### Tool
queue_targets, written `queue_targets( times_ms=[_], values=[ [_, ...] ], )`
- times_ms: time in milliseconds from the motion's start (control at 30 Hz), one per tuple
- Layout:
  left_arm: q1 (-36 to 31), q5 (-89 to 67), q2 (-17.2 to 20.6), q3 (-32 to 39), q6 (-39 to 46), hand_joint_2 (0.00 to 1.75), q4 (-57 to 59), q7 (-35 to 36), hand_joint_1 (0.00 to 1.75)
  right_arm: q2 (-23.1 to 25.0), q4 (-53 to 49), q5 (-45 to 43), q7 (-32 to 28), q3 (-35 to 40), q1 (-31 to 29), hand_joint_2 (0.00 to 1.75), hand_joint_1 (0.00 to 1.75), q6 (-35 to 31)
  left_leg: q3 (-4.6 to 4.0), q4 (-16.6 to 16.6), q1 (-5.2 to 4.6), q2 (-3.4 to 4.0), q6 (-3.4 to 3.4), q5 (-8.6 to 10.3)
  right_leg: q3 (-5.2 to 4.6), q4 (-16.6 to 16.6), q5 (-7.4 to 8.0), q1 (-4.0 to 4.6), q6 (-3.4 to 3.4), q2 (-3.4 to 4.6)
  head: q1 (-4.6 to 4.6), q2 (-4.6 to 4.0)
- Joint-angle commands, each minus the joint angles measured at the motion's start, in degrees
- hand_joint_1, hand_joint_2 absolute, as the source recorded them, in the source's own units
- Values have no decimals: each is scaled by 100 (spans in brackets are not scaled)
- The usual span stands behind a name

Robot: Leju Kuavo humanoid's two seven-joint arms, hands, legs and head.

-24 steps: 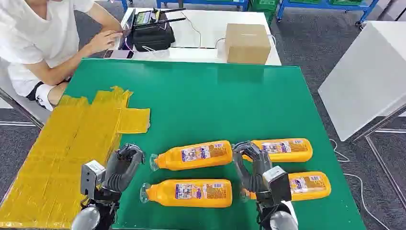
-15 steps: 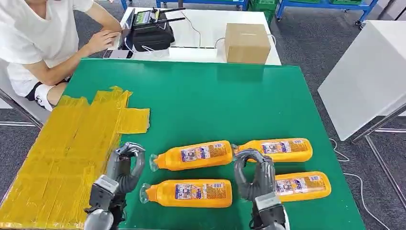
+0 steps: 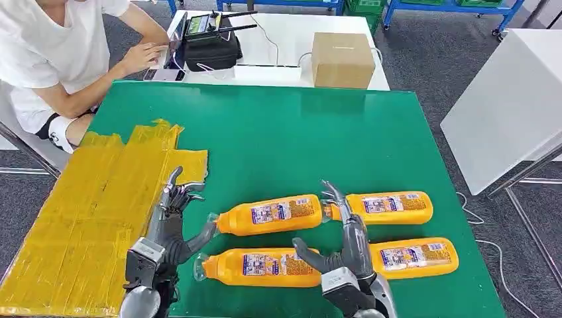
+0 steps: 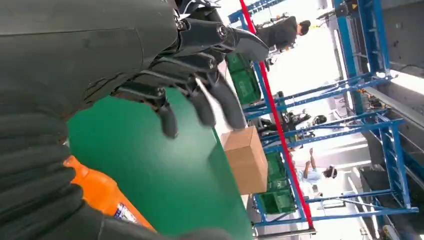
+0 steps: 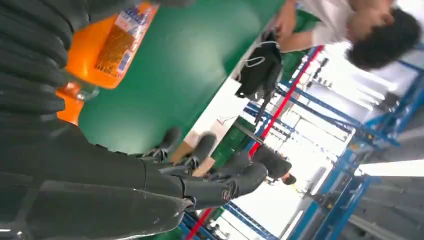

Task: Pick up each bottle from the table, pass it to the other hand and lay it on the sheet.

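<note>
Several orange bottles lie on their sides on the green table [image 3: 291,132], caps pointing left. My left hand [image 3: 171,222] is open, fingers spread, just left of the upper-left bottle [image 3: 268,214] and the lower-left bottle [image 3: 262,266]; its thumb reaches toward the upper-left bottle's cap. My right hand [image 3: 348,242] is open between the bottles, fingers pointing up past the upper-right bottle [image 3: 391,207], with the lower-right bottle [image 3: 414,257] beside it. The yellow sheet [image 3: 99,205] covers the table's left side. In the left wrist view the left hand [image 4: 150,60] is spread above a bottle [image 4: 100,192].
A person in a white shirt [image 3: 53,53] sits at the far left corner, one hand near a black device [image 3: 212,43]. A cardboard box [image 3: 341,59] stands on the white table behind. A white panel [image 3: 510,112] lies to the right.
Both hands have gone from curled to open, fingers now spread. The right thumb has spread toward the lower-left bottle. The bottles have not moved.
</note>
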Motion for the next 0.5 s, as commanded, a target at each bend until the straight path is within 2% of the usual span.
queue_targets(
  times_ms=[33,200,267,433,500],
  values=[
    [-226,4,-15,-60,-162,175,214,113,0,-546,621,1198,748,310,-619,175,0,77,17,-11,-3,5,1,-1,15,-10,1,-2,-4,7,0,0],
    [-237,2,-14,-66,-185,175,220,120,0,-609,674,1345,846,374,-671,175,0,166,16,-9,-2,-3,0,-1,14,-8,-2,-2,-5,0,0,0],
    [-327,32,-42,-65,-304,175,287,143,0,-904,979,1817,1209,637,-1054,175,0,574,33,-21,-10,-1,1,-3,27,-13,-4,-9,-8,4,0,0],
    [-578,49,-115,-109,-461,175,481,163,0,-1204,1846,2485,1350,1331,-2086,175,0,1067,23,-13,-8,14,4,1,16,-10,6,-7,-2,17,0,0],
    [-615,50,-129,-112,-466,175,517,163,0,-1165,1974,2472,1334,1405,-2214,175,0,1076,28,-17,-11,14,4,3,21,-11,6,-9,-3,17,0,0]
  ],
)
